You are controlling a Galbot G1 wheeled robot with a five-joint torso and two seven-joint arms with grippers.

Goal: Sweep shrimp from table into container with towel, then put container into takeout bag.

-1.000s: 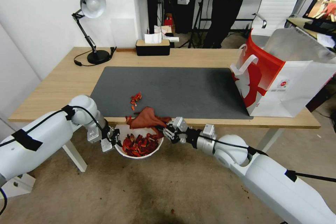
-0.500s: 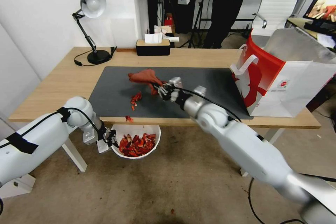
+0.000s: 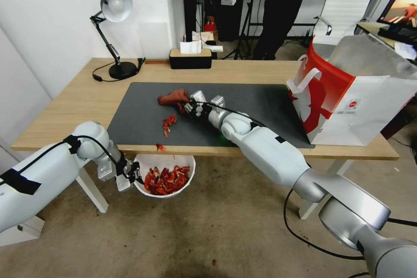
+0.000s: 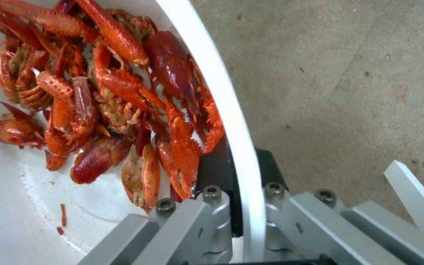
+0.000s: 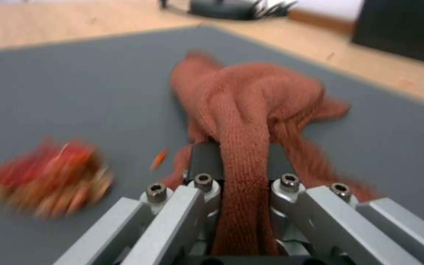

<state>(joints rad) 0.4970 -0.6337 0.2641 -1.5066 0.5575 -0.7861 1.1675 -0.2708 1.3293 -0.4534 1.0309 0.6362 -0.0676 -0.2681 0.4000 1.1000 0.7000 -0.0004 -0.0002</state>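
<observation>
Rust-red wrinkly cloth towel [image 3: 173,96] pinched between the closed fingers of the right gripper [image 3: 186,106], bunched and lying on the large dark grey rectangular mat [image 3: 243,113] toward its far left part. Right wrist view: towel [image 5: 251,110] running back between the two fingers [image 5: 204,162], rest of it heaped on the mat just ahead. Small leftover pile of glossy red-orange shrimp shell pieces [image 3: 168,123] sitting on the mat just nearer the robot than the towel, apart from it; blurred in the right wrist view [image 5: 45,176]. One more stray shrimp piece [image 3: 160,147] lying at the table's front edge, right above the bowl.

Holding the round white plastic container [image 3: 140,186] below the front edge of the long light wood table [image 3: 78,100], off the tabletop: left gripper [image 3: 135,177] clamped on the rim at the bowl's left side. Left wrist view: one finger [image 4: 214,173] inside the wall, the other outside, rim [image 4: 232,121] between them, red shell pieces [image 4: 109,92] heaped inside the bowl against the inner finger.

Standing upright at the table's right end, well apart from both grippers: large boxy red and white paper takeout bag [image 3: 347,100], mouth open, silver foil lining showing, white flat handle hanging on its left face.
</observation>
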